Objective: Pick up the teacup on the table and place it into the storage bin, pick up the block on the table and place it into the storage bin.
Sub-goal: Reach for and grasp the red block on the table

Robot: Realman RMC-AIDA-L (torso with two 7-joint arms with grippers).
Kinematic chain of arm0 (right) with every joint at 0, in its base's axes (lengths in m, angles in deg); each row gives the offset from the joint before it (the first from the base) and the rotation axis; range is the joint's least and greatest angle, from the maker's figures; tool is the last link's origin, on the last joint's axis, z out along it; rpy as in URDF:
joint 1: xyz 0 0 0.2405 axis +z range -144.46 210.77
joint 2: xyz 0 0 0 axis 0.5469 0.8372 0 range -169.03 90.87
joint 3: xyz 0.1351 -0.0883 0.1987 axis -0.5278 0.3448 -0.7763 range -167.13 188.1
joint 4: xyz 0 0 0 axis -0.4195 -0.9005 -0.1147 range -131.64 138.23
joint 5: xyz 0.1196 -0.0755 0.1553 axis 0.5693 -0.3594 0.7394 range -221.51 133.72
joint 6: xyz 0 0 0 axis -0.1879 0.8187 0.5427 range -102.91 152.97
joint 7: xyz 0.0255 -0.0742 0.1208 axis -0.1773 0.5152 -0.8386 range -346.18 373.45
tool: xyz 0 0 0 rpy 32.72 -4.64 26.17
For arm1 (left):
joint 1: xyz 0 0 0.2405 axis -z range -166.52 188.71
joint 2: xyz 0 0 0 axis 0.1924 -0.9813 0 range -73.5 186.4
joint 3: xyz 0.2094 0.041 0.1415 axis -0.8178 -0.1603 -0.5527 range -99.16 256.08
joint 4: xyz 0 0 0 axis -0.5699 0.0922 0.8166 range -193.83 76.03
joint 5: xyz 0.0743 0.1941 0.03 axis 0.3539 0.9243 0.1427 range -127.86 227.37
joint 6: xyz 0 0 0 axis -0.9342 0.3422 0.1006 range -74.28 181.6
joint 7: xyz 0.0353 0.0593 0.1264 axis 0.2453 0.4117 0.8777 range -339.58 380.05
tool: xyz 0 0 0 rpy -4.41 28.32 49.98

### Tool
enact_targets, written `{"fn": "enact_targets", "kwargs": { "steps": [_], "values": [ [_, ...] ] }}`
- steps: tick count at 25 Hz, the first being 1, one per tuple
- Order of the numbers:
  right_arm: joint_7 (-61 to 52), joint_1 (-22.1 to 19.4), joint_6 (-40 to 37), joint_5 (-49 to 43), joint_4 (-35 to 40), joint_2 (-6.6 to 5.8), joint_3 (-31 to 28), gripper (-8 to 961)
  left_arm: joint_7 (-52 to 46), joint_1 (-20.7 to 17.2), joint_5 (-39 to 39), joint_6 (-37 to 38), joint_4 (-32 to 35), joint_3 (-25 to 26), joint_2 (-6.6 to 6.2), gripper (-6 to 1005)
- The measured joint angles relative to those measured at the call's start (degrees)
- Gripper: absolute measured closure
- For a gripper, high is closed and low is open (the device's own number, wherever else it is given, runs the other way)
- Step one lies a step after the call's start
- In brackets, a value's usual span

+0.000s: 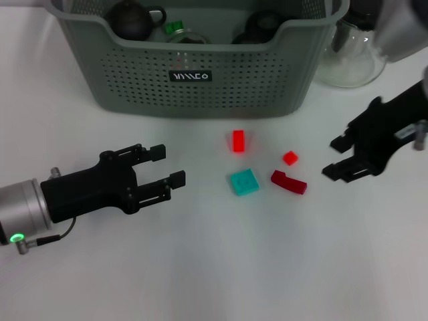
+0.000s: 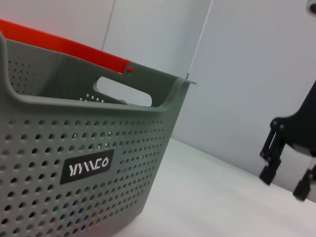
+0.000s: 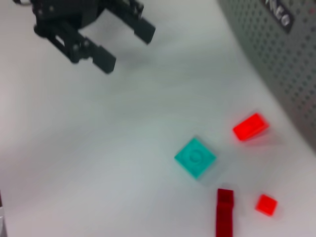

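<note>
Several blocks lie on the white table in front of the storage bin (image 1: 134,73): a bright red block (image 1: 238,141), a small red one (image 1: 289,158), a teal square one (image 1: 243,181) and a dark red one (image 1: 289,182). My left gripper (image 1: 168,166) hovers open to the left of them, fingers pointing at the blocks. On their right my right gripper (image 1: 331,158) is open and empty too. The right wrist view shows the teal block (image 3: 195,157), the red block (image 3: 251,127) and the left gripper (image 3: 126,48). No teacup shows on the table.
Dark round vessels (image 1: 130,19) and a green item (image 1: 174,27) lie inside the bin. A clear glass pitcher (image 1: 351,57) stands just right of the bin. The left wrist view shows the bin's perforated wall (image 2: 98,148) and the right gripper (image 2: 284,182) beyond it.
</note>
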Motion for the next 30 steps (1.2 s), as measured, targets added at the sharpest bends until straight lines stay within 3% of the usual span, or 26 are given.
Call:
{"fn": "enact_targets", "kwargs": {
  "steps": [9, 30],
  "values": [
    [-0.5, 3.7, 10.2, -0.9, -15.1, -0.02, 6.1, 472, 0.0, -0.1, 0.0, 0.0, 0.0, 0.7, 0.03, 293],
    [-2.1, 5.6, 25.6, 0.8, -29.5, 0.25, 13.4, 551, 0.0, 0.4, 0.0, -1.3, 0.0, 0.7, 0.03, 293]
  ]
}}
